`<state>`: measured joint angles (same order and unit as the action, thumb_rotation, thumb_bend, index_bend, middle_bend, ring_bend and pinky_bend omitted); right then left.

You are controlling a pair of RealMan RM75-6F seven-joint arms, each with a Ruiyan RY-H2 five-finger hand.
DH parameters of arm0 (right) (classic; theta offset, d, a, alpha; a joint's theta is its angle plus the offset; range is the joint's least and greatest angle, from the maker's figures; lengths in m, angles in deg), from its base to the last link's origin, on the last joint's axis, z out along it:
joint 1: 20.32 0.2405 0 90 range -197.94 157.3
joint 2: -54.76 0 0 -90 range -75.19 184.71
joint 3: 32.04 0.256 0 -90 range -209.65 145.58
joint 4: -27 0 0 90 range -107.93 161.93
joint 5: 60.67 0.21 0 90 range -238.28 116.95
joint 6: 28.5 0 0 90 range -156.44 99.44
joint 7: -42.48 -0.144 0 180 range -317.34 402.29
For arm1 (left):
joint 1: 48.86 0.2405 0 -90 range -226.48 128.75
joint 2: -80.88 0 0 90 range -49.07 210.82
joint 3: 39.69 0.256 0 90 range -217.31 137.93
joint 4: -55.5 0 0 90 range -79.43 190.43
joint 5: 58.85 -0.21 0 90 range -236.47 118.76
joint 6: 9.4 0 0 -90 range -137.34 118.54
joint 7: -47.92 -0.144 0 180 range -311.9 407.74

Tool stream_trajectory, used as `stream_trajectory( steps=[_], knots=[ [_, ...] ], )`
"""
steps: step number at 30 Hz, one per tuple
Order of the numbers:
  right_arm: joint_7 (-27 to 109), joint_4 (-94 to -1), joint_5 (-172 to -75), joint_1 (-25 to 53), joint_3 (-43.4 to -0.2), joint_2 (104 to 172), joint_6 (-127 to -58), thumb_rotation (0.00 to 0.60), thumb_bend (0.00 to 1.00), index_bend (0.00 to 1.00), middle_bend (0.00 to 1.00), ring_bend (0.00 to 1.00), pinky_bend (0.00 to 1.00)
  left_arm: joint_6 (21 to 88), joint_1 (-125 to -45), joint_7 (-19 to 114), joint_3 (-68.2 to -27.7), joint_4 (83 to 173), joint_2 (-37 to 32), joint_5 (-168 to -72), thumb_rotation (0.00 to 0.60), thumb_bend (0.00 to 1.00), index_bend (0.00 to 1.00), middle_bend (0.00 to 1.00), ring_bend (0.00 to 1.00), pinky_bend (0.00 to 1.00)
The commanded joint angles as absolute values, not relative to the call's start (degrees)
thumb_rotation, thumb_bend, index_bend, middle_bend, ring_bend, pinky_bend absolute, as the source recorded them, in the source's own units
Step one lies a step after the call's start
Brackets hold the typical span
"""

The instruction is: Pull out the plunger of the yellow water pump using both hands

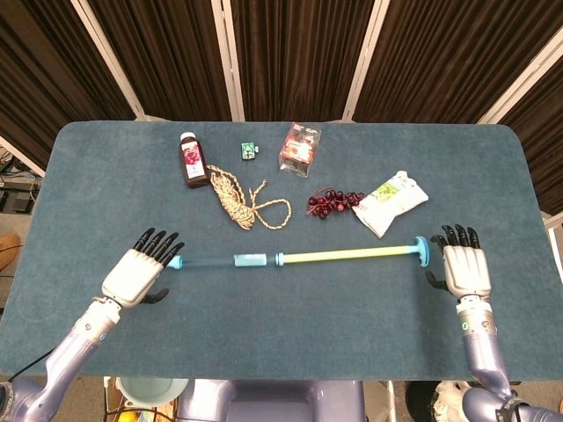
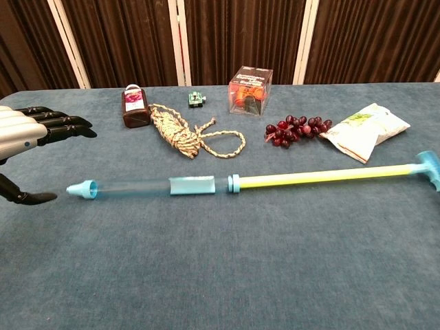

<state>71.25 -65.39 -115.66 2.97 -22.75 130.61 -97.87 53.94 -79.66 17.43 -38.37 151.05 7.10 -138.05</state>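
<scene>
The water pump lies flat on the blue table, extended. Its clear blue barrel points left, and the yellow plunger rod runs right to a blue T-handle. My left hand hovers just left of the barrel's nozzle end, fingers spread, holding nothing. My right hand sits just right of the handle, fingers apart and off it; the chest view does not show it.
At the back of the table stand a dark red bottle, a coiled rope, a small green item, a clear box, a bunch of grapes and a white snack bag.
</scene>
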Motion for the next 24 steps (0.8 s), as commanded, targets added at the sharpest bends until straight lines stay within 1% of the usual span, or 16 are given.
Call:
stream_trajectory(
  steps=[1,3,5,8,13,16,20,24],
  knots=[
    [70.8,-66.4,-115.5,2.6,-22.9,129.9,-97.8,0.6,0.27,0.24,0.1,0.0,0.0,54.5,-79.2,18.0,-38.3,151.6,7.6,-138.1,0.6,0.09,0.05,0.0,0.0,0.02],
    [70.0,-67.4,-115.8,2.2,-23.2,129.3,-97.8,0.6,0.21,0.24,0.1,0.0,0.0,55.4,-78.5,19.0,-38.3,152.3,8.1,-138.3,0.6,0.08,0.04,0.0,0.0,0.02],
    [68.8,-68.6,-116.2,1.6,-23.4,128.7,-98.0,0.6,0.14,0.24,0.1,0.0,0.0,56.7,-77.5,20.3,-38.2,153.1,8.8,-138.4,0.6,0.06,0.03,0.0,0.0,0.02],
    [66.3,-70.7,-117.7,0.4,-24.3,126.9,-97.9,0.6,0.09,0.24,0.1,0.0,0.0,60.1,-74.8,22.2,-37.9,154.9,10.2,-138.1,0.6,0.04,0.02,0.0,0.0,0.02],
    [62.4,-74.1,-123.0,-1.7,-26.0,123.2,-99.3,0.6,0.08,0.23,0.07,0.0,0.0,66.1,-69.9,26.0,-36.4,157.5,13.1,-139.4,0.6,0.04,0.0,0.0,0.0,0.02],
    [60.2,-75.5,-126.8,-3.2,-27.3,120.9,-100.9,0.6,0.08,0.19,0.04,0.0,0.0,69.5,-67.4,27.8,-35.1,157.3,15.1,-141.7,0.6,0.04,0.0,0.0,0.0,0.02],
    [56.6,-76.6,-131.7,-6.1,-29.7,117.4,-103.3,0.6,0.08,0.09,0.0,0.0,0.0,73.9,-63.9,31.7,-33.2,157.4,18.6,-144.8,0.6,0.04,0.0,0.0,0.0,0.01],
    [53.0,-75.7,-135.9,-9.0,-31.8,114.6,-106.0,0.6,0.08,0.07,0.0,0.0,0.0,80.0,-59.5,37.6,-31.7,154.8,20.0,-148.6,0.6,0.04,0.0,0.0,0.0,0.01]
  ],
)
